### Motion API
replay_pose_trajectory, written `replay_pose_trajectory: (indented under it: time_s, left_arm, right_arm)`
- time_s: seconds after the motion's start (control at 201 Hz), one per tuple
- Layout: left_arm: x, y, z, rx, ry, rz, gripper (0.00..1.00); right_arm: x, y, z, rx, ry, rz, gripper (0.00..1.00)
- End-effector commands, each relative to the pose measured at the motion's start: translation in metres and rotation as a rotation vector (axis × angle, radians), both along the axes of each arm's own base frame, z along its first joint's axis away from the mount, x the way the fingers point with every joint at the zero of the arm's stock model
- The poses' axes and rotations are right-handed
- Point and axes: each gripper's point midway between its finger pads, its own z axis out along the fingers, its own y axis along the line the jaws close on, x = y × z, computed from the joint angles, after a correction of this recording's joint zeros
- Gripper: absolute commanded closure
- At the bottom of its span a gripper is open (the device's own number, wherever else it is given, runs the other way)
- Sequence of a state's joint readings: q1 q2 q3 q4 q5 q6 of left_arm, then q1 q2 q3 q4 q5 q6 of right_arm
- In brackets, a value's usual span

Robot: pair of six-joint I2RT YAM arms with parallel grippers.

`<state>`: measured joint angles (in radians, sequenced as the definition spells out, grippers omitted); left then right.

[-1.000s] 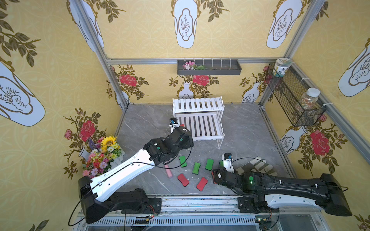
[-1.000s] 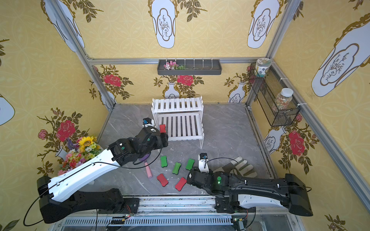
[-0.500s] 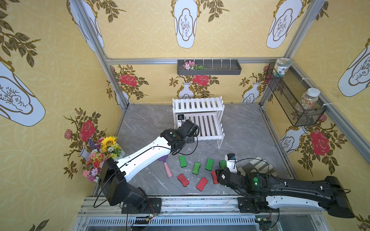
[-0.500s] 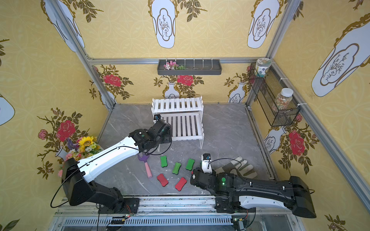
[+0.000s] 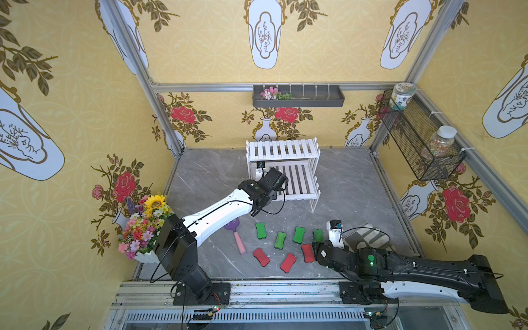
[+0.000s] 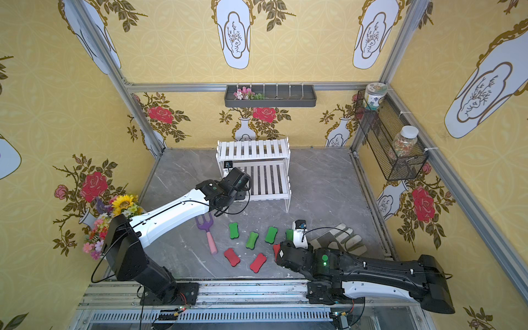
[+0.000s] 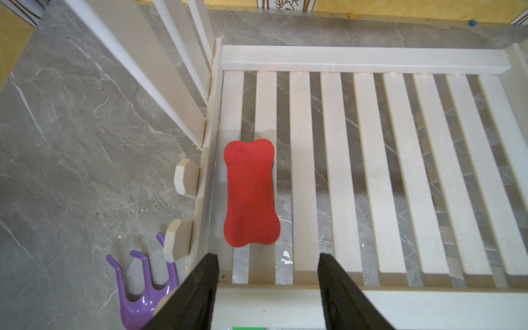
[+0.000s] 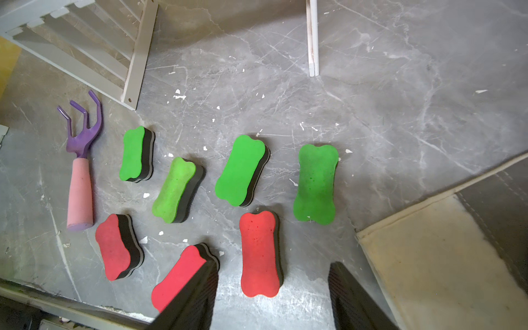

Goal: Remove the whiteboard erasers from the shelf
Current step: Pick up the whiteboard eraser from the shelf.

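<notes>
One red whiteboard eraser [image 7: 251, 193] lies on the lower tier of the white shelf [image 5: 283, 150], near its left end. My left gripper [image 7: 268, 265] hovers open over the tier's front rail, just short of that eraser, with nothing between its fingers. In both top views the left wrist hides this eraser. Several green erasers [image 8: 241, 171] and three red ones [image 8: 259, 254] lie on the grey floor in front of the shelf. My right gripper [image 8: 273, 267] stands open and empty low over the floor, its tips just short of a red eraser [image 5: 307, 253].
A purple garden fork [image 5: 237, 237] with a pink handle lies left of the floor erasers. A pale work glove [image 5: 368, 238] lies to their right. A flower bouquet [image 5: 143, 225] stands at the left wall. A wire basket [image 5: 414, 137] with jars hangs on the right wall.
My left arm has stretched out to the shelf's lower tier and its jaws have narrowed. The right arm has shifted slightly right, uncovering a red eraser on the floor.
</notes>
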<state>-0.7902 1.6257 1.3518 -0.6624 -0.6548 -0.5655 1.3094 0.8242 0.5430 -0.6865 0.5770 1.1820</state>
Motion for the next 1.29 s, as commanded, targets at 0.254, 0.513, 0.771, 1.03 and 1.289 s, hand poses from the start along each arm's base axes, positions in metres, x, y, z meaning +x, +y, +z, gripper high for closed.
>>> replay_pose_trajectory:
  time_s: [0.254,0.513,0.771,1.03,1.289]
  left_arm:
    - [0.01,0.006,-0.014,0.028,0.011,0.037,0.38]
    - [0.016,0.002,-0.023,0.044,0.011,0.036,0.38]
    - [0.021,0.006,-0.028,0.076,-0.004,0.056,0.36]
    - [0.028,0.006,-0.028,0.076,-0.028,0.062,0.34]
    - [0.032,-0.003,-0.036,0.066,-0.02,0.029,0.41]
  right_arm:
    - [0.002,-0.011,0.005,-0.003,-0.022,-0.031,0.33]
    - [0.002,-0.019,0.01,0.001,-0.031,-0.044,0.33]
    - [0.001,-0.022,0.01,0.0,-0.031,-0.05,0.33]
    - [0.001,-0.023,0.009,-0.009,-0.031,-0.049,0.33]
    - [0.001,-0.024,0.01,-0.012,-0.031,-0.055,0.33]
